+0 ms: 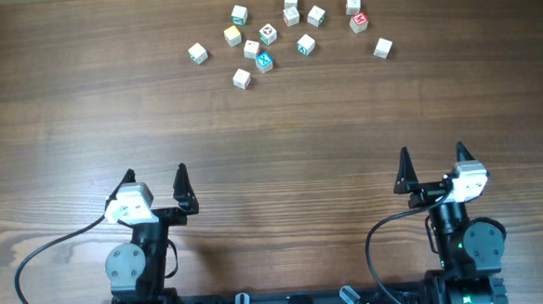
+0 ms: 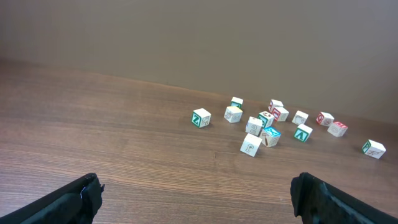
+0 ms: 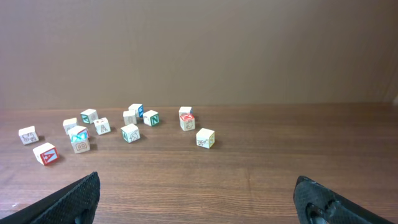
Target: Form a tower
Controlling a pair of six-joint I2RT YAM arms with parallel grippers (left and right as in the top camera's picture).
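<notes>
1. Table (image 1: 270,124): dark wood grain, fills the overhead view. A plain brown wall (image 2: 199,37) backs its far edge in both wrist views.
2. Left arm (image 1: 133,262) and right arm (image 1: 467,239): both sit at the near edge, well apart, pointing toward the far side. A black cable (image 1: 35,257) loops off the left base.
3. Left gripper (image 1: 155,173): fingers released and spread wide, nothing between them, bare wood beneath. The dark tips show at the bottom corners of its wrist view.
4. Right gripper (image 1: 432,151): the same, fingers released and spread wide, holding nothing, well short of the blocks.
5. Tower: not yet standing. Its cubes (image 1: 267,33) lie loose on the far half of the table, fourteen counted from overhead, a little left of centre to centre-right, well apart from both grippers. As far as the wrist views show, each rests on the wood, none on top of another.
6. Single cubes noted:
   - blue-marked cube (image 1: 265,62), near the front of the group, just beside a pale neighbour;
   - red-marked cube (image 1: 359,22), on the right side;
   - leftmost cube (image 1: 197,52), set apart from the rest;
   - rightmost cube (image 1: 382,47), also apart;
   - nearest cube (image 1: 242,78), closest to the arms.
</notes>
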